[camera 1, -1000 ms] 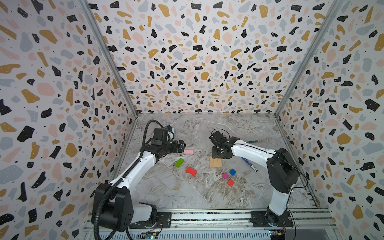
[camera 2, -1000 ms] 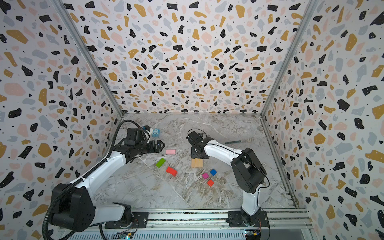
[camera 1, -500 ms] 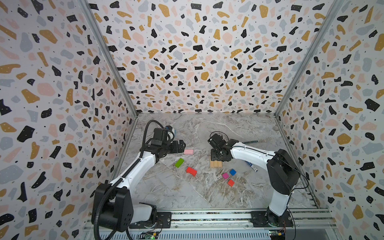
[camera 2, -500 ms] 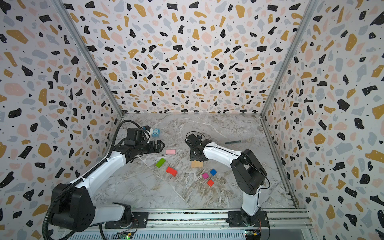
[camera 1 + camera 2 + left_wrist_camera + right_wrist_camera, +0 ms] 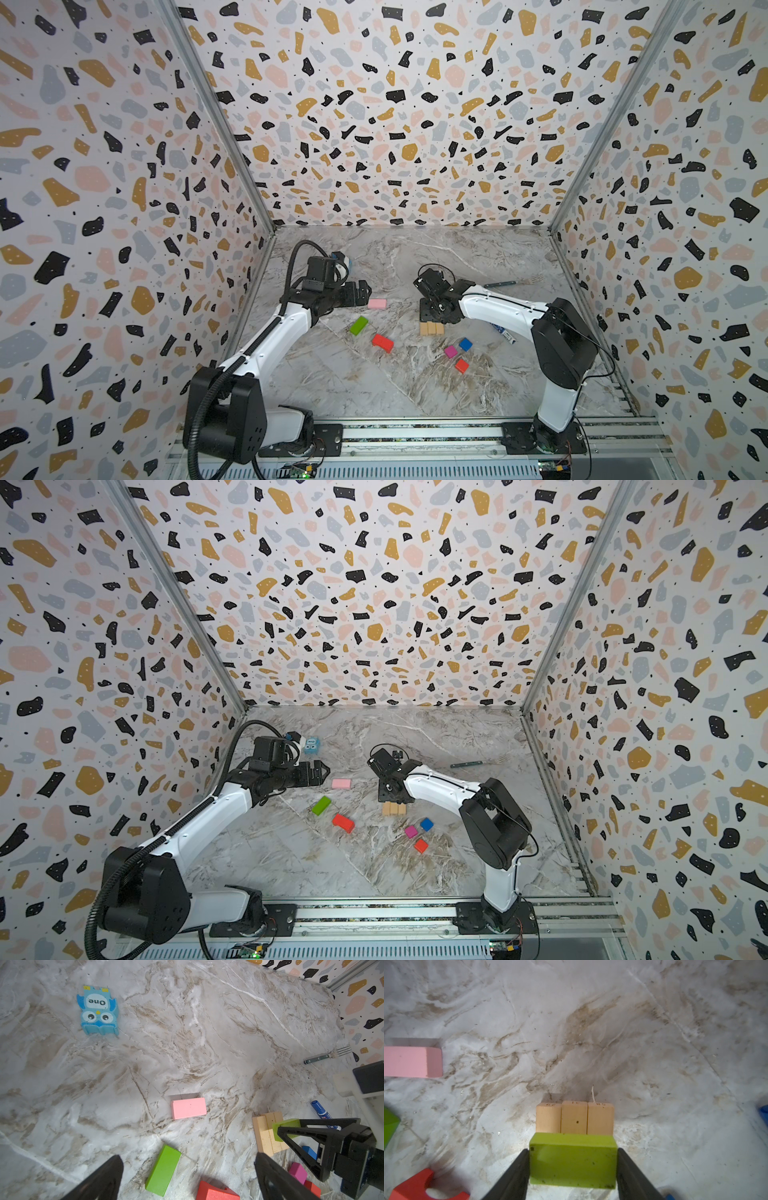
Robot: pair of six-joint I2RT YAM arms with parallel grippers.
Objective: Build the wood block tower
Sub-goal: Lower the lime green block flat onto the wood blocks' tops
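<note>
Three tan wood blocks lie side by side as a square mid-table. My right gripper is shut on a lime-green block, held crosswise over their near ends; whether it touches them I cannot tell. In a top view this gripper covers the square's far part. My left gripper stands open and empty beside the pink block. A second green block and a red block lie under it. Magenta, blue and orange-red cubes sit in front of the square.
A pale blue owl box stands at the back left behind the left arm. A fork lies at the back right. A blue-capped marker rests under the right arm. Patterned walls close in three sides.
My right gripper with the green block has edged forward and down over the tan blocks. The left arm has not moved.
</note>
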